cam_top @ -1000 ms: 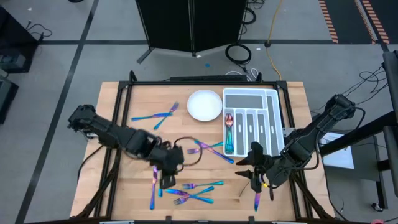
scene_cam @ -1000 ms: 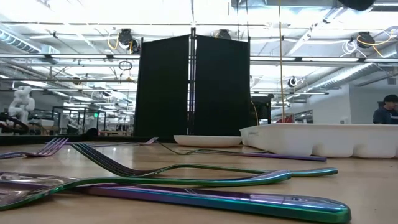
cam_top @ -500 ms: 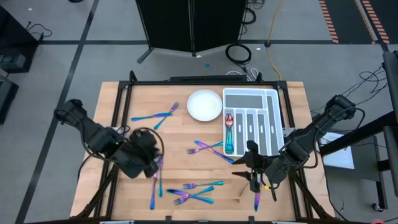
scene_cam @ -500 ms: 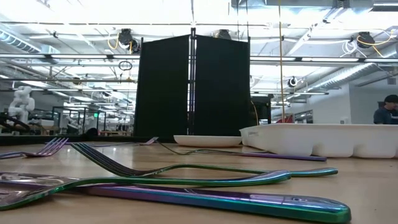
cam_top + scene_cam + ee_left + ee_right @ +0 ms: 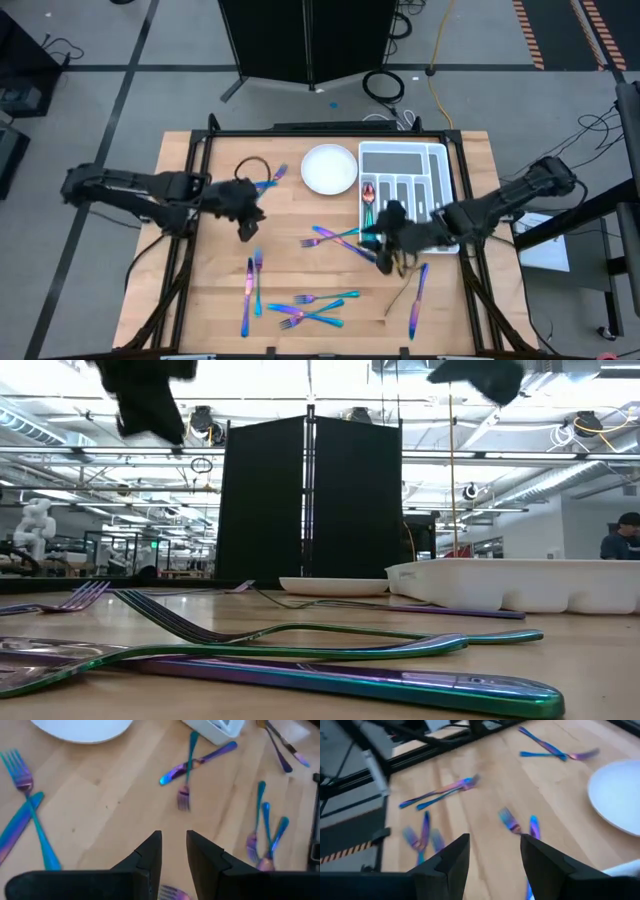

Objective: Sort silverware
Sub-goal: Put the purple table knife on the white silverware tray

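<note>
Sorting was between picks: both grippers, left (image 5: 247, 228) and right (image 5: 383, 252), hovered empty, fingers apart; next, grasp a fork (image 5: 345, 235).

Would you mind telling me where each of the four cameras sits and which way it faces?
High view: overhead, looking straight down; both arms, tray.
Low view: tabletop height, looking across forks into the room; arms overhead.
Left wrist view: above the table; left gripper empty.
Right wrist view: above the table; right gripper empty.
Shared: the plate.

Black partition (image 5: 310, 495), bright ceiling lights
</note>
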